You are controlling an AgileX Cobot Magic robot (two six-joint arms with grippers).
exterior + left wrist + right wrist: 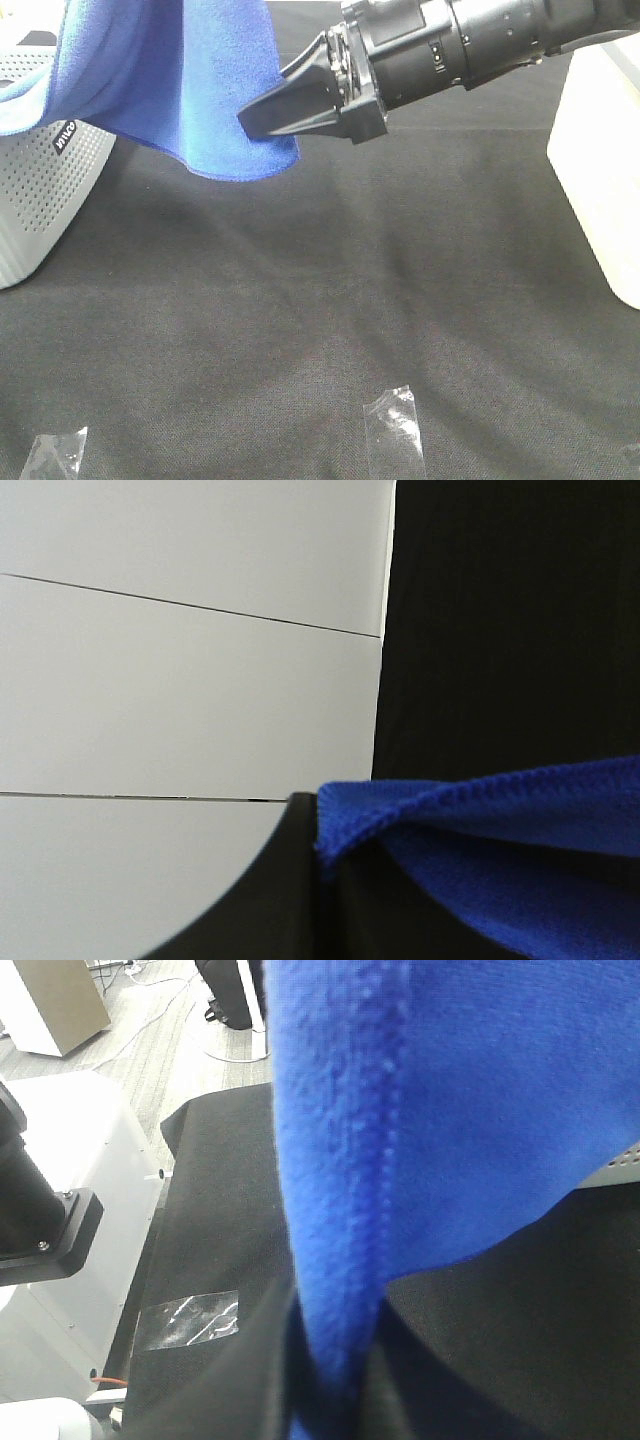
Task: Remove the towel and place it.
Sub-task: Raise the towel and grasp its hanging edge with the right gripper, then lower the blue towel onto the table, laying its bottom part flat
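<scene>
Towel (170,70), royal blue, hangs in the air over the far left of the black worktop (330,320). Its lower hem sags in a curve in front of a grey perforated housing (45,190); whether cloth and housing touch cannot be told. The right gripper (262,120) reaches across from the right, its jaws clamped on the towel's lower corner. In the right wrist view a thick fold of blue pile runs down between them. The left gripper (325,865) is outside the high view; its wrist view shows the jaws together with the stitched hem pinched between them. A white box (600,150) stands at the worktop's right edge, well apart from the towel. Clear tape pieces (395,430) lie on the near part.
</scene>
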